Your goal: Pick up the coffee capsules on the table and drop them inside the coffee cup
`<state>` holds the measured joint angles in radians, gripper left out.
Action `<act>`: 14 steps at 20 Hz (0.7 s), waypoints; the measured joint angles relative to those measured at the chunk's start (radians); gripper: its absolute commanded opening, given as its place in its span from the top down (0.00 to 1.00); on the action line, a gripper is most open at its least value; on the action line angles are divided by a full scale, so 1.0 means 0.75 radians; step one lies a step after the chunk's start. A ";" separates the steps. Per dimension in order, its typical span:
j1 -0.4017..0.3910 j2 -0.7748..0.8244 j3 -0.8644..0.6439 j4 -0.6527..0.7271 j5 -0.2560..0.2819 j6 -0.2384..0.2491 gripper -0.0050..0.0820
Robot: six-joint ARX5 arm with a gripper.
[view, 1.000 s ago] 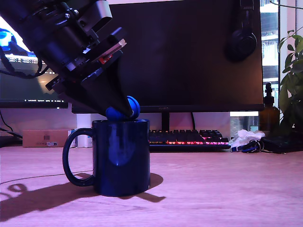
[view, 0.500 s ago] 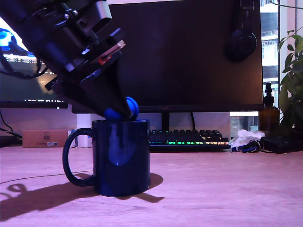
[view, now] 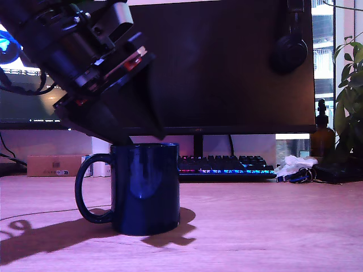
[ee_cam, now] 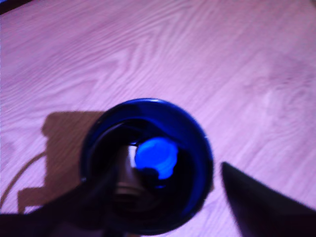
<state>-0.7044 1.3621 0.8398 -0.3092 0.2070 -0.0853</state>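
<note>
Purplish dim light; soft shadows fall on the table (view: 272, 226); wrist view blurred.

Inside coffee cup (ee_cam: 148, 118): two coffee capsules (ee_cam: 155, 157), side by side. Behind, on table (view: 272, 226): keyboard (view: 227, 167), then monitor (view: 227, 62).

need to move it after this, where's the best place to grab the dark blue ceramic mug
Probably the C-shaped handle of the glossy dark blue ceramic mug, coming from the exterior view's left. It sticks out clear on that side, while the pincer hangs over the open rim.
</note>
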 measured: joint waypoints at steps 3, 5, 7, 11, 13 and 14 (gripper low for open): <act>-0.001 -0.002 0.005 -0.004 0.002 0.006 0.12; -0.001 -0.011 0.005 -0.017 0.002 0.008 0.26; -0.001 -0.025 0.005 -0.028 0.018 0.008 0.53; 0.003 -0.095 0.005 -0.023 0.041 0.020 0.96; 0.004 -0.134 0.005 0.001 0.042 0.046 0.96; 0.010 -0.150 0.005 0.009 0.042 0.065 0.96</act>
<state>-0.6971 1.2495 0.8436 -0.3027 0.2386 -0.0368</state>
